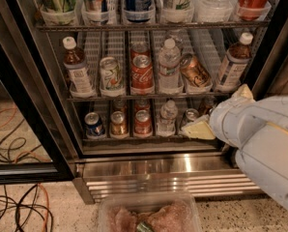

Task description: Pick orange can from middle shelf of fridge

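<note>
Hovering claw [214, 111] spread open, empty, below tilted orange can [194, 71], not touching.

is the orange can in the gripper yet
No, the orange can leans in its cup on the middle shelf, while the gripper sits lower right, apart from it.
</note>
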`<act>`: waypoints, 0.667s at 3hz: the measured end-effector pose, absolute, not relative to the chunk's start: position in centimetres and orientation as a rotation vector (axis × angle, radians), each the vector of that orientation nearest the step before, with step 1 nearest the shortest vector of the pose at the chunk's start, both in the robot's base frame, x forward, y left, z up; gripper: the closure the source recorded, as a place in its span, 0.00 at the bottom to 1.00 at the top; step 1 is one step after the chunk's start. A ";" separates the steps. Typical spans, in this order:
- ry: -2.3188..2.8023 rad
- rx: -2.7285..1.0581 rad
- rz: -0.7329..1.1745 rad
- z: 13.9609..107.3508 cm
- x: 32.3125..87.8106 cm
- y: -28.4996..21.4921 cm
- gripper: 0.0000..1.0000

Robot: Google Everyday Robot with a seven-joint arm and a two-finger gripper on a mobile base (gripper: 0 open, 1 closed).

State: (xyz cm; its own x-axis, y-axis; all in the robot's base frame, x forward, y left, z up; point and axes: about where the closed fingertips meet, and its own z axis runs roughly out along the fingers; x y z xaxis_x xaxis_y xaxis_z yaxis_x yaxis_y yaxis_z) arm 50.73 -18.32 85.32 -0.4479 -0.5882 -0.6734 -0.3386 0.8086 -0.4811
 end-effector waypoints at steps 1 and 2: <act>2.102 -0.659 -0.352 84.5 48.1 -17.7 0.00; 2.102 -0.659 -0.352 84.5 48.1 -17.7 0.00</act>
